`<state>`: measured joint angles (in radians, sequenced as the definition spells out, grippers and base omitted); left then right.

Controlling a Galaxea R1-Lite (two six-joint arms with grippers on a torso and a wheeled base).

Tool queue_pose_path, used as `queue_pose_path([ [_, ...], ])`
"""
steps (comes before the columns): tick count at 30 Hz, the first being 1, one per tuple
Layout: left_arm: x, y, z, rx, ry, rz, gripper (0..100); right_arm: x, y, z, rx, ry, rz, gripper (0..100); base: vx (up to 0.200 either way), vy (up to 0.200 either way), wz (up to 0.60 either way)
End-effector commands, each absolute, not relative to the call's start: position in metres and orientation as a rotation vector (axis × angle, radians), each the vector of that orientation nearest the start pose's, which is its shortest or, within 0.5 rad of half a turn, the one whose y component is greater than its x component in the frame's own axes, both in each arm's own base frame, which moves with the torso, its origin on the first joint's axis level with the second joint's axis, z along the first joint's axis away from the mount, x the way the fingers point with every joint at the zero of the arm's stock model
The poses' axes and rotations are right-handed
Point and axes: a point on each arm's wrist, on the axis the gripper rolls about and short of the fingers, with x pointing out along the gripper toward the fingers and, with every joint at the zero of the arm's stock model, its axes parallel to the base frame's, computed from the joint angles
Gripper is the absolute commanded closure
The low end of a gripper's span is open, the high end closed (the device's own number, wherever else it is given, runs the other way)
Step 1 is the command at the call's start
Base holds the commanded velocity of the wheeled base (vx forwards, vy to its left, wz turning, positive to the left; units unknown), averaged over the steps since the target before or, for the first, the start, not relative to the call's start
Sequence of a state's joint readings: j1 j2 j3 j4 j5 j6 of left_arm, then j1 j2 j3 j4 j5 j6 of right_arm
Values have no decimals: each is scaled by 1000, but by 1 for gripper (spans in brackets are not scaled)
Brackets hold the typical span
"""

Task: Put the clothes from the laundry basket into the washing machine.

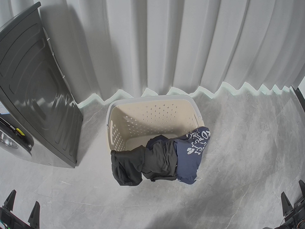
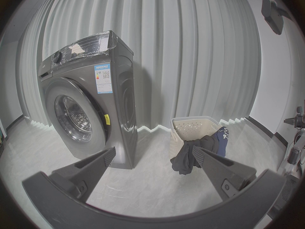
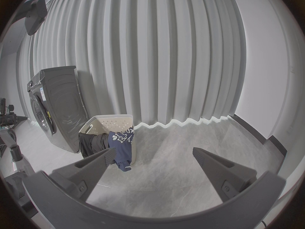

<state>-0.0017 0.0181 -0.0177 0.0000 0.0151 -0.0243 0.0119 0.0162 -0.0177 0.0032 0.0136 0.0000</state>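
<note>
Laundry basket [image 1: 152, 98] stands near washing machine [image 1: 35, 105], clothes [image 1: 159, 159] (one dark grey, one navy) draped over its near rim. Left gripper [image 1: 24, 198] and right gripper [image 1: 292, 187]: spread wide, empty.

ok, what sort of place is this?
Probably a staged laundry corner in a test room: a front-loading washing machine on a grey floor, a plastic laundry basket with dark clothes draped over its rim, and a white pleated curtain as backdrop.

laundry basket [image 1: 149, 118] ahead, between left gripper [image 1: 24, 197] and right gripper [image 1: 292, 187] jaws | clothes [image 1: 159, 159] over its near rim | washing machine [image 1: 38, 96] ahead of left jaws
</note>
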Motion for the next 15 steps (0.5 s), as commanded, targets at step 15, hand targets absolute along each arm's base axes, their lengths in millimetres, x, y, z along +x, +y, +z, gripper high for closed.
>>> queue_pose_path([
  [15, -23, 0, 76, -25, 0, 14, 0, -23, 0, 76, 0, 2, 26, 0, 0, 200, 0],
])
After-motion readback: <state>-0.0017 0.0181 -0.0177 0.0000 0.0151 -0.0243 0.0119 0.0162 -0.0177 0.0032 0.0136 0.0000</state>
